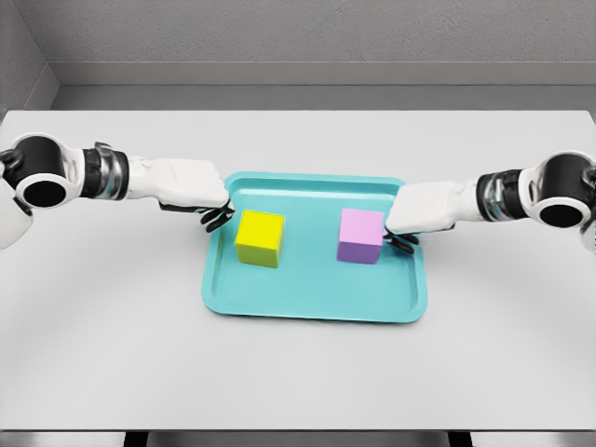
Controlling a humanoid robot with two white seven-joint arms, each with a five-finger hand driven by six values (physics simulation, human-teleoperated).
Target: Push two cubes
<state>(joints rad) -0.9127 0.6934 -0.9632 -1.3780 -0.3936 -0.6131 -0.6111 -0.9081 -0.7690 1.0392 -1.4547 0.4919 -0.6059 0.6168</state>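
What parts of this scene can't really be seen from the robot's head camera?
- Left hand: the fingertips are dark and small beside the yellow cube; contact cannot be told.
- Right hand: the white back hides its fingers beside the purple cube.
- Both arms: cut off by the picture's side edges.
- Cubes' far faces: hidden.

matt cubes (260, 238), smooth glossy teal tray (315, 303), matt white table (298, 372)

Two cubes sit in a tray (312, 303) on the table (102, 354), one cube (260, 238) left of the other (360, 236).
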